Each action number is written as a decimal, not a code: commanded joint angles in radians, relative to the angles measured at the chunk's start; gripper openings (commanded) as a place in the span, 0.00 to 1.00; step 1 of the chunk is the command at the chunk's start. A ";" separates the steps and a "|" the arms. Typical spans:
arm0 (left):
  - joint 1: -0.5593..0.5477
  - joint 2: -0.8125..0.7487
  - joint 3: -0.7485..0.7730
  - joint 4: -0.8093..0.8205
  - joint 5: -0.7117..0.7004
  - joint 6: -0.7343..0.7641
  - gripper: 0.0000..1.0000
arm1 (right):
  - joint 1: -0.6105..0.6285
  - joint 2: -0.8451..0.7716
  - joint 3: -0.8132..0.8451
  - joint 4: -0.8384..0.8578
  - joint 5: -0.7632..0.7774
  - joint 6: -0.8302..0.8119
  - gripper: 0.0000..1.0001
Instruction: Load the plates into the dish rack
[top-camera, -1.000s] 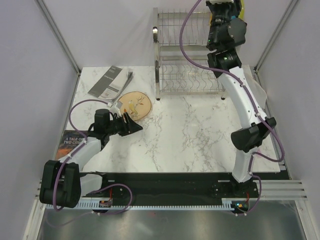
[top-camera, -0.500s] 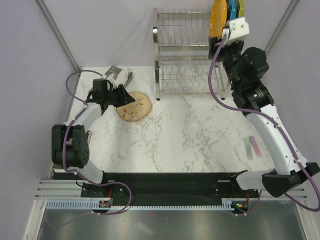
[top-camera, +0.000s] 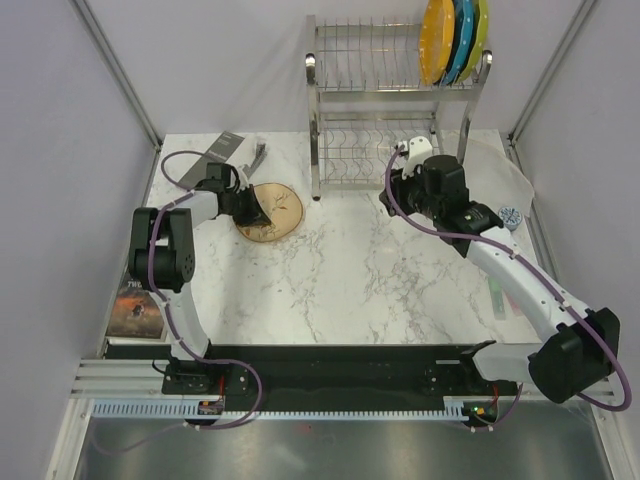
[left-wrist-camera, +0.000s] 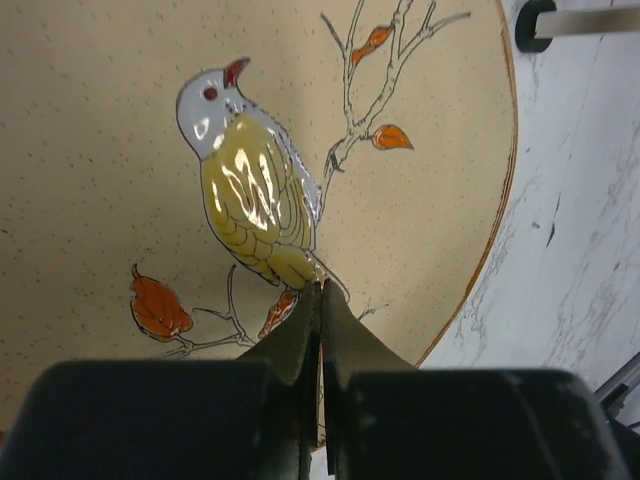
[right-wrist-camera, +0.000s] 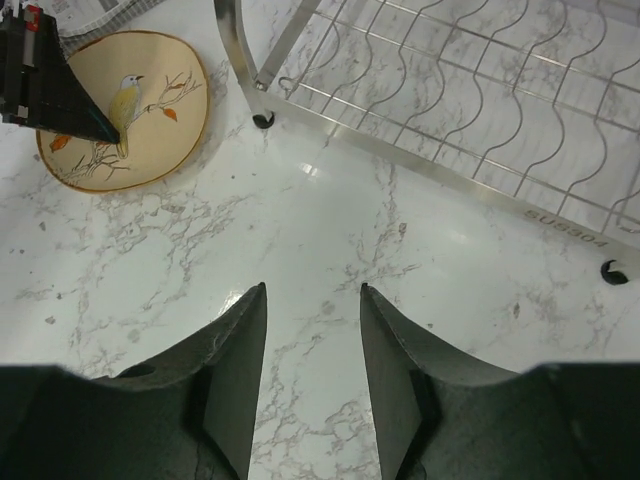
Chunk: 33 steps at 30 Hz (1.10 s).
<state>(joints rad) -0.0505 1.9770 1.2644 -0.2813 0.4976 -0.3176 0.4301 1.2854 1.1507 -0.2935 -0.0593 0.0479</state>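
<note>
A tan plate (top-camera: 284, 212) with a bird print lies flat on the marble table, left of the dish rack (top-camera: 380, 150). My left gripper (top-camera: 258, 212) is shut, its tips (left-wrist-camera: 320, 288) together over the bird's tail on the plate (left-wrist-camera: 150, 150), with nothing seen between them. Orange (top-camera: 436, 42), teal (top-camera: 461, 40) and lime green (top-camera: 481, 32) plates stand upright at the right end of the rack's top shelf. My right gripper (top-camera: 392, 196) hangs open and empty (right-wrist-camera: 312, 290) above bare table in front of the rack's lower shelf (right-wrist-camera: 450, 100). The right wrist view also shows the tan plate (right-wrist-camera: 150, 120).
A grey booklet (top-camera: 212, 162) lies behind the tan plate, and a dark book (top-camera: 135, 300) sits at the table's left edge. A small patterned object (top-camera: 510, 215) and pale strips (top-camera: 505, 295) lie on the right side. A rack foot (left-wrist-camera: 535, 20) stands just beyond the plate.
My left gripper reached onto the tan plate and shut. My right arm came down from the rack's top shelf, leaving the orange plate there, and now hangs low before the rack.
</note>
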 joint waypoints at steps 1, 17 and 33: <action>-0.034 -0.024 -0.059 -0.032 0.001 0.055 0.02 | 0.002 -0.021 -0.040 0.053 -0.060 0.093 0.51; -0.081 -0.233 -0.180 -0.019 0.023 0.002 0.49 | 0.002 -0.032 -0.157 0.071 -0.152 0.175 0.62; 0.253 -0.253 -0.188 -0.009 -0.024 -0.043 0.45 | 0.001 -0.074 -0.224 0.079 -0.160 0.184 0.64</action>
<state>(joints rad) 0.1905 1.6676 1.0657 -0.2977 0.4599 -0.3229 0.4301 1.2343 0.9306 -0.2493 -0.2050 0.2165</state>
